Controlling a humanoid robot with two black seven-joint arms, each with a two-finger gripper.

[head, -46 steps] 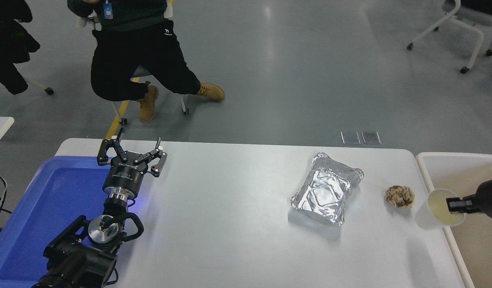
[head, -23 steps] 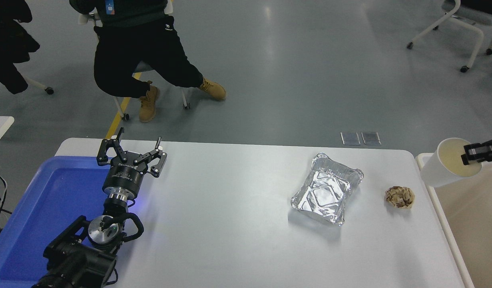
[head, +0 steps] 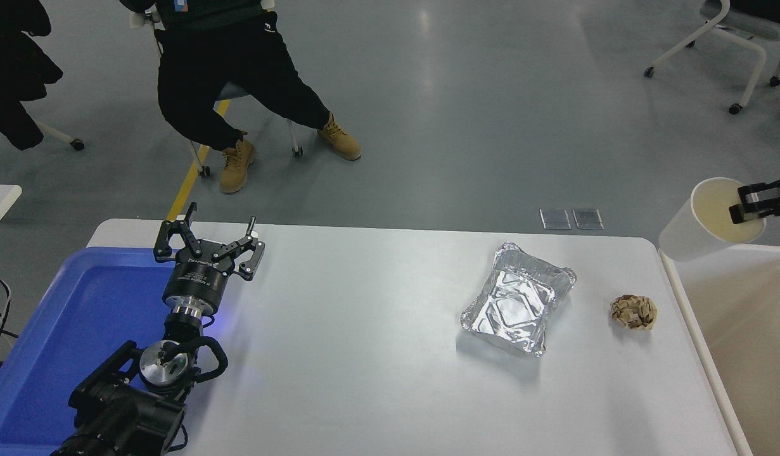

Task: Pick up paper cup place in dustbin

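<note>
Head view: the right claw enters from the right edge and is clamped on the rim of the paper cup, which hangs in the air above the far corner of the dustbin, tilted with its long axis running from lower left to upper right, its open mouth facing up and to the right and its base toward the table. The left claw is parked at the lower left beside the blue tray with its fingers spread apart and nothing between them. On the table, a foil tray and a crumpled brown paper ball lie near each other but apart, the ball nearer the dustbin.
</note>
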